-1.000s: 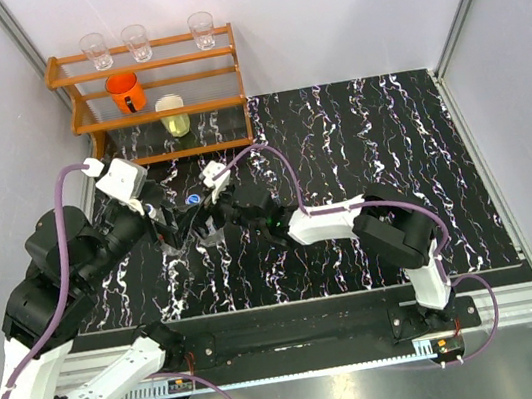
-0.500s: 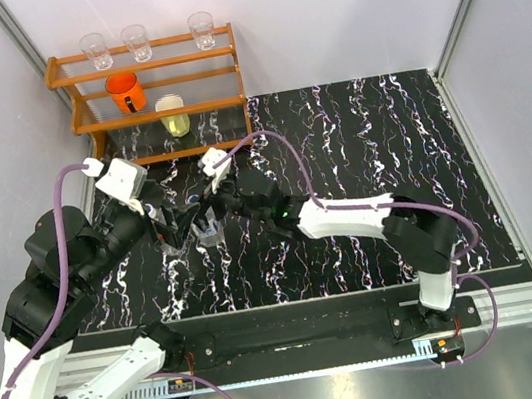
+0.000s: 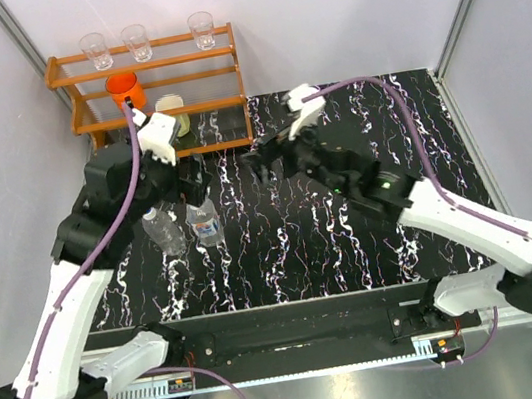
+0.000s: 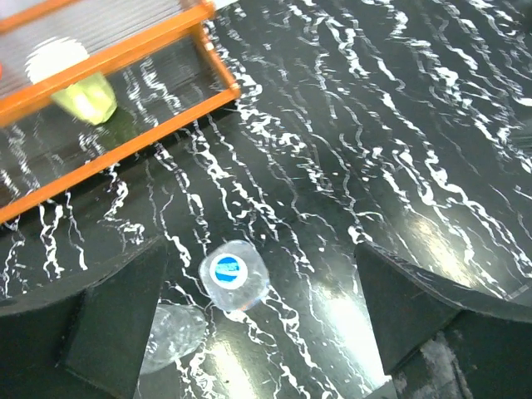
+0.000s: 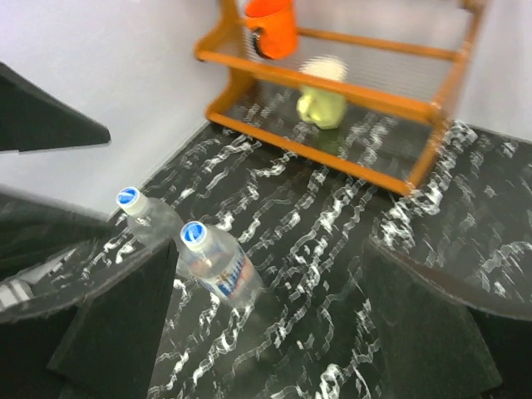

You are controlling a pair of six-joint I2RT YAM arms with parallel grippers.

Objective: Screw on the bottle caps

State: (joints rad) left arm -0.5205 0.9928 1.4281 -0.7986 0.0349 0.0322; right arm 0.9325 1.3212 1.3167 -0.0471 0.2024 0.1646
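My left gripper and my right gripper are both wide open and hold nothing. The two bottles stand side by side, caps on top.

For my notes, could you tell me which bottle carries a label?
The right bottle has a blue-and-red label around its body; the left bottle looks bare.

The tabletop is glossy black with white marbling and mirrors the light. The bottles are clear, smooth plastic with shiny caps. The rack, upper left of the frame, looks like orange-finished wood.
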